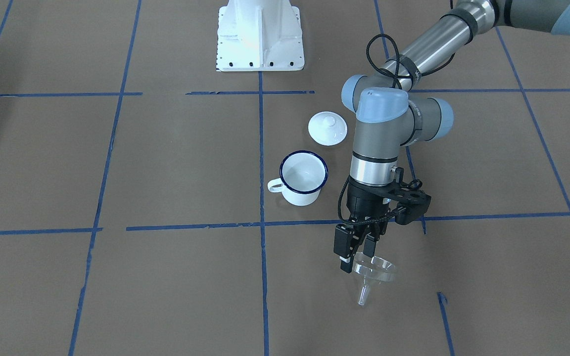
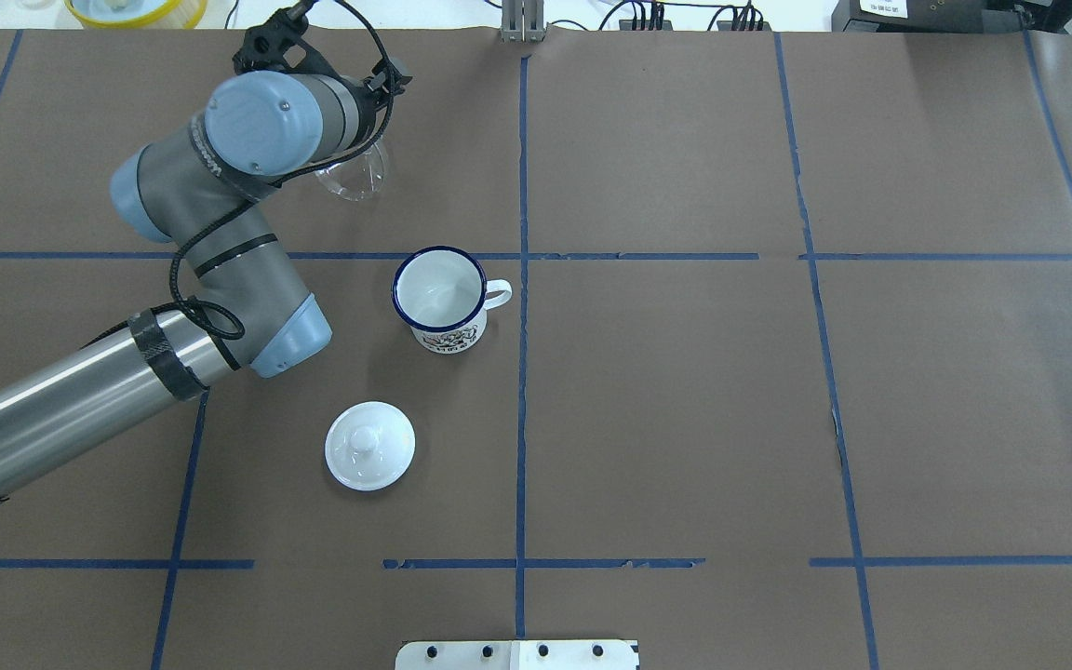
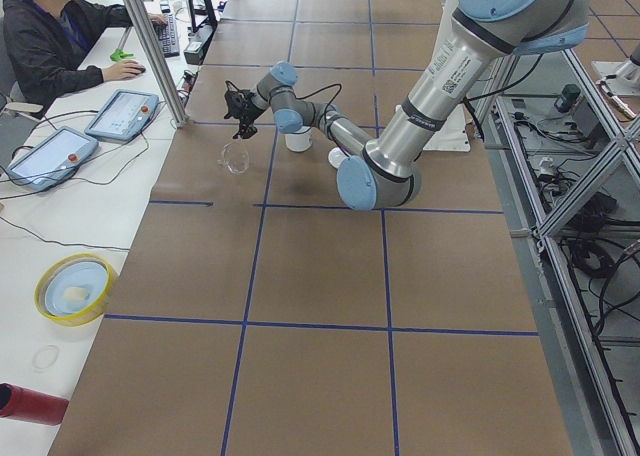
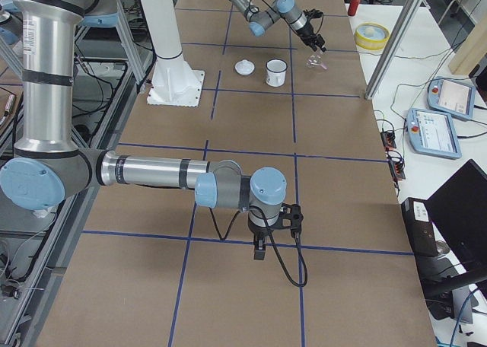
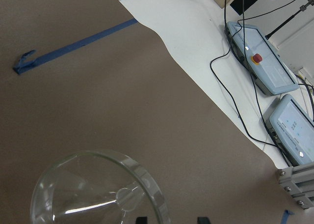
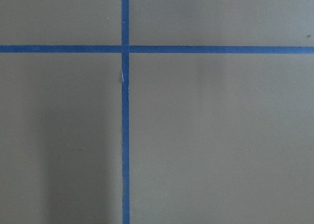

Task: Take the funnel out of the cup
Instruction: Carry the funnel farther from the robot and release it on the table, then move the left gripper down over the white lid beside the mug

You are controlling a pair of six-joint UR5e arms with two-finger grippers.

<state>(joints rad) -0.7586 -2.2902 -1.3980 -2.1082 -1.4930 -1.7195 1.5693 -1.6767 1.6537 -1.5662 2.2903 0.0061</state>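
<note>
Over table [image 1: 166,296], funnel [image 1: 376,269] below left jaws.

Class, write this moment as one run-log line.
left gripper: opening above funnel, away from cup | right gripper: cannot tell | lid: beside cup

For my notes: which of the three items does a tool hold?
None: the clear funnel is below the left tool; the enamel mug and knobbed lid stand untouched.

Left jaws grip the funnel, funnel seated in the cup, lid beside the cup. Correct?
No. The funnel is out of the cup, on the table below the opening jaws of the left gripper; the front-facing view shows it. The lid part holds.
</note>
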